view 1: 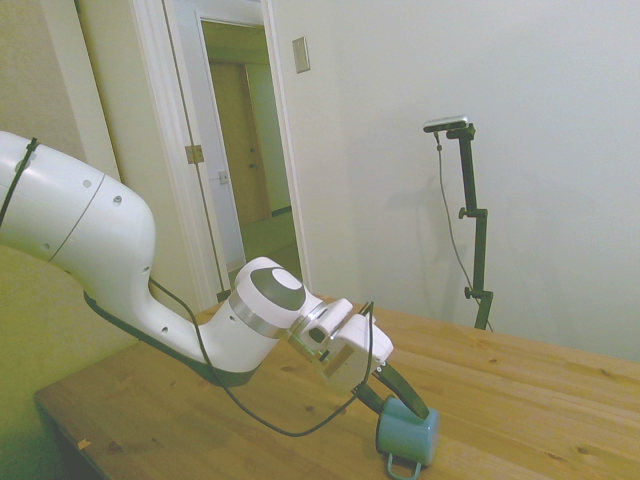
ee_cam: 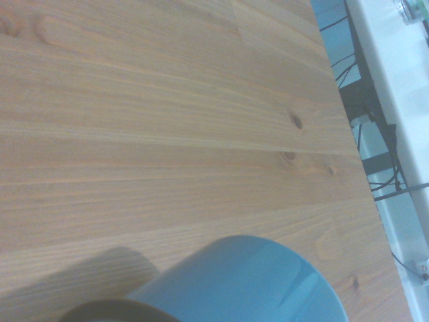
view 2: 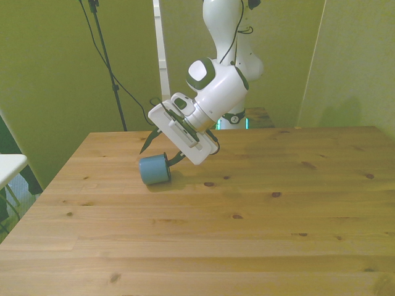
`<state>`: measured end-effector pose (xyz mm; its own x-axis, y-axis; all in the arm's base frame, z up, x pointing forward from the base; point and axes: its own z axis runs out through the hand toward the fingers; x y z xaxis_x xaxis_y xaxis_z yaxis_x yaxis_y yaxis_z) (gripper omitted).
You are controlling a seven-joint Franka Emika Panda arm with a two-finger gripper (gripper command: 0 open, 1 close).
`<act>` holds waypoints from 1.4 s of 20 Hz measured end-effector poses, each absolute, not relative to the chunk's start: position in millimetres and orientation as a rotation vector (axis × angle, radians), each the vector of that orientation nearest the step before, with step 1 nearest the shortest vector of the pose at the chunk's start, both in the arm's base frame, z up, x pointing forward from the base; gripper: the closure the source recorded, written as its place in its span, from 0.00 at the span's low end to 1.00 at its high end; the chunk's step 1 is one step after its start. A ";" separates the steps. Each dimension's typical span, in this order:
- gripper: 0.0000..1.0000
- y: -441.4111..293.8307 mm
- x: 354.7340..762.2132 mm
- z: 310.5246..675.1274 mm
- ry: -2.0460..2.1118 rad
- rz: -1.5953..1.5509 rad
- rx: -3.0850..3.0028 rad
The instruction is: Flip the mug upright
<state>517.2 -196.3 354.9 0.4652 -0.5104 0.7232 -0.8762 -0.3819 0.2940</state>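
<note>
Lying sideways: one mug (view 2: 154, 169)

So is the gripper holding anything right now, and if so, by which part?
It looks like the gripper holds the mug at its rim end, one finger on top; the handle is free. A firm clamp cannot be confirmed.

the table (view 2: 247, 209) is wood, light brown, with long grain lines and small dark knots. its top looks smooth and a little shiny. the mug (view 2: 154, 169) is light blue and smooth, like painted metal, and in the wrist view the mug (ee_cam: 261, 282) has a soft shine along its side. the arm (view 1: 110, 260) has a white hard shell that looks like glossy plastic, with dark grey bands. the gripper (view 1: 397, 393) has dark, dull fingers. a thin black cable (view 1: 290, 425) looks like rubber.
</note>
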 end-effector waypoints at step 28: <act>1.00 -185.2 523.0 403.3 -1.316 0.637 2.161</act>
<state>523.0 -185.2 403.3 0.4154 -0.6536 0.6326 -0.9017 -0.3877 0.1915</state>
